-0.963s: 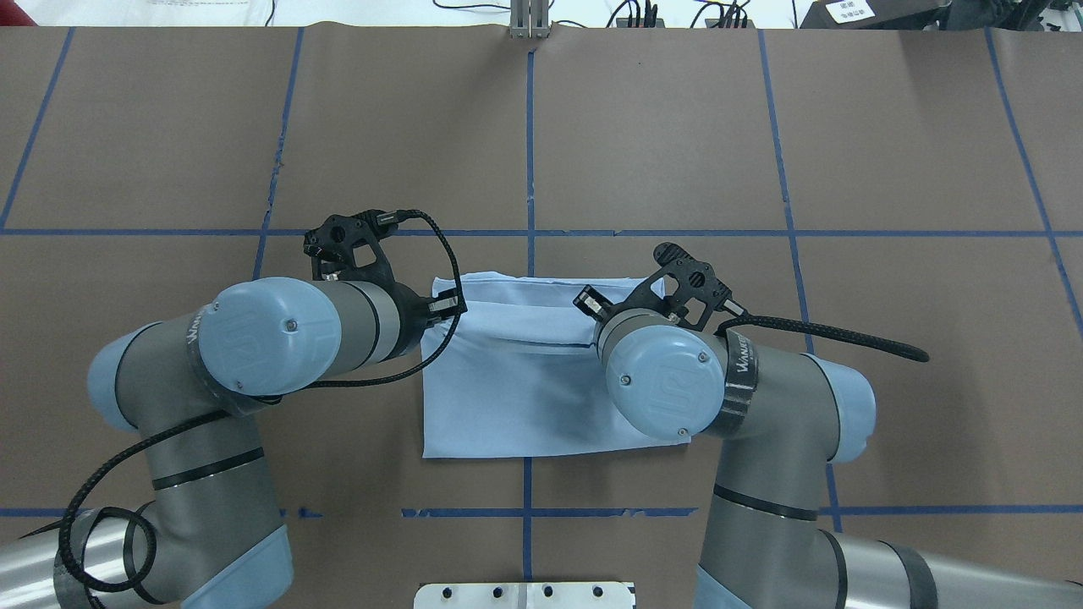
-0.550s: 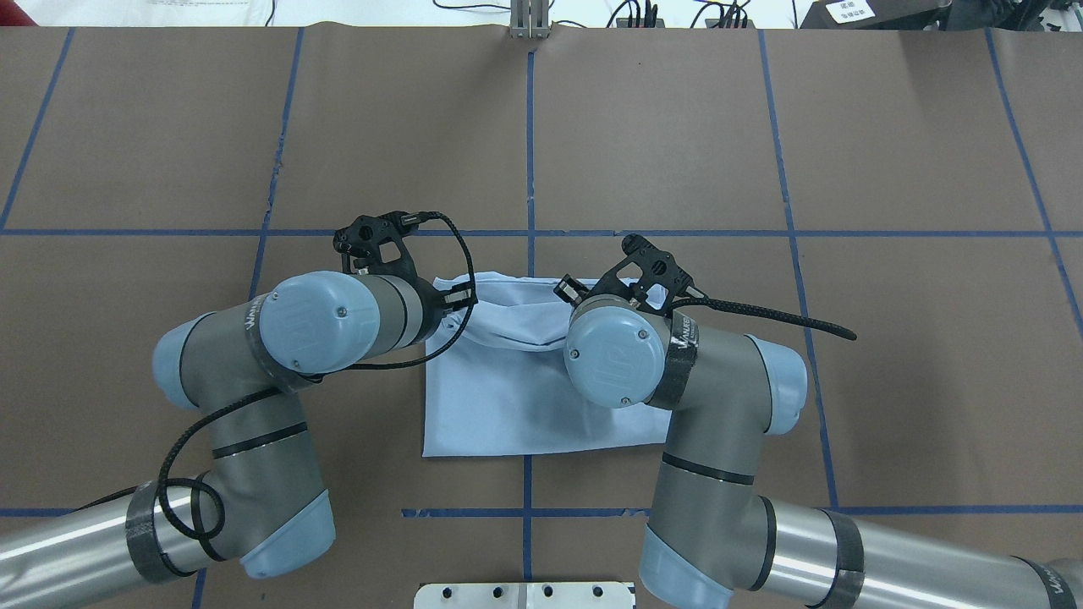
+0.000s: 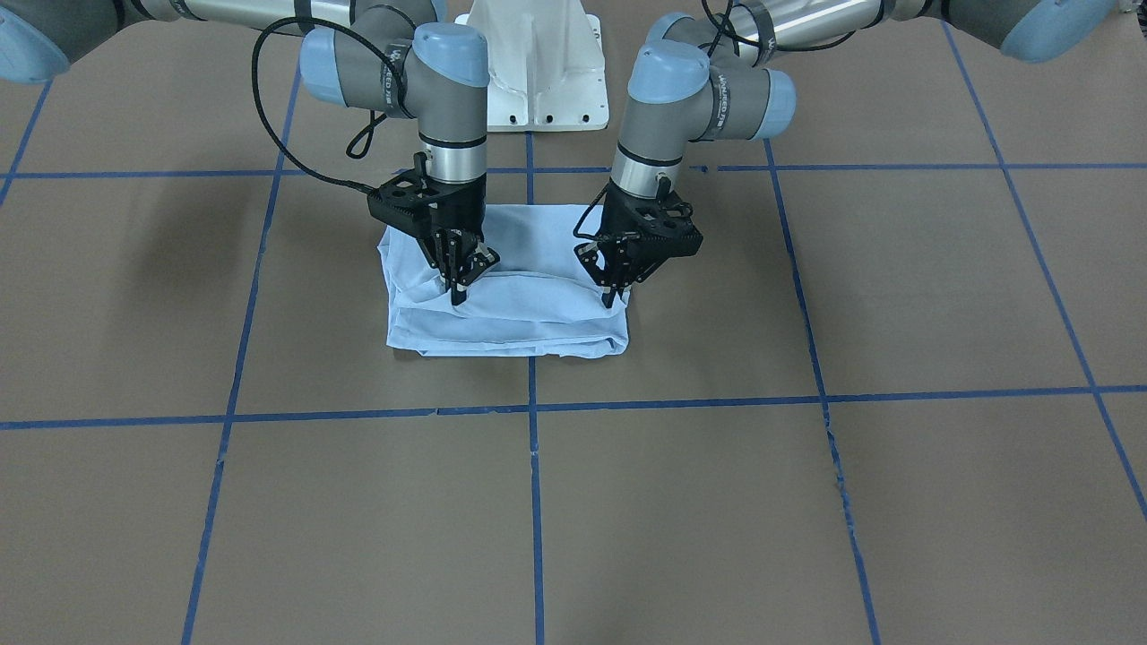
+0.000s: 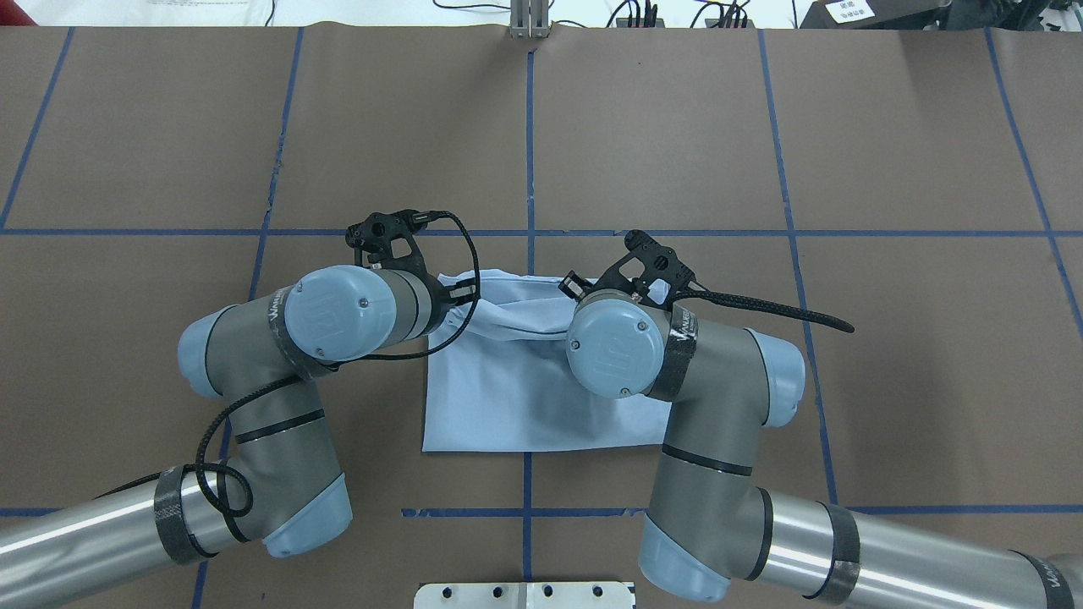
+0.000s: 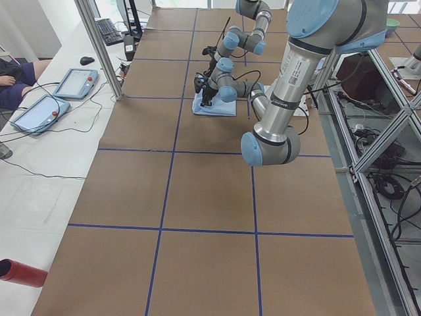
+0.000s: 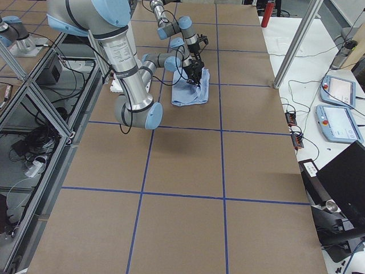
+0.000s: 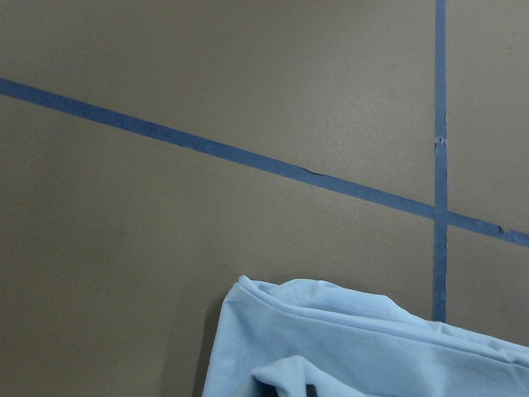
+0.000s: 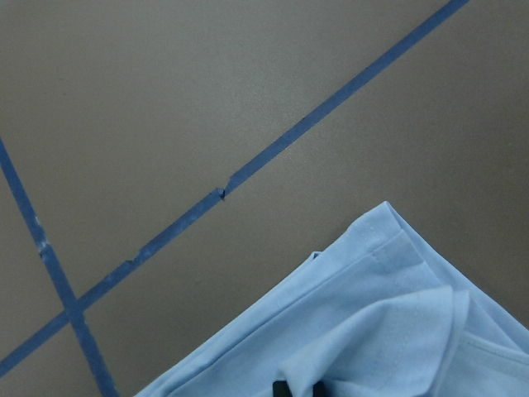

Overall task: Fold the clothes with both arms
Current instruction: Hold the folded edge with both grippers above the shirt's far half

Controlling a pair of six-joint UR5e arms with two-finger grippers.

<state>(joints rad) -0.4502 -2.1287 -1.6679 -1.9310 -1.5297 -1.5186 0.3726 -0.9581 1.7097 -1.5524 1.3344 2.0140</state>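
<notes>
Two arms (image 4: 279, 423) grip a T-shirt (image 3: 529, 318) at the counter's (image 3: 806, 502) middle, apparently for another fold.
Left fingers (image 3: 611, 294) and right fingers (image 3: 458, 288) clench its far edge, spaced to carry it evenly.

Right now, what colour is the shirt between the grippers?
The shirt is light blue, clearest in the exterior front-facing view.

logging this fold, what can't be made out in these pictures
Overhead: left arm hides the left claw tips, right arm the right claw.
Wrist views: the grip on the T-shirt cut off by the bottom edge.
All views: chest print and neck label show nowhere on the folded cloth.
Side views: T-shirt too small for fold detail.
</notes>
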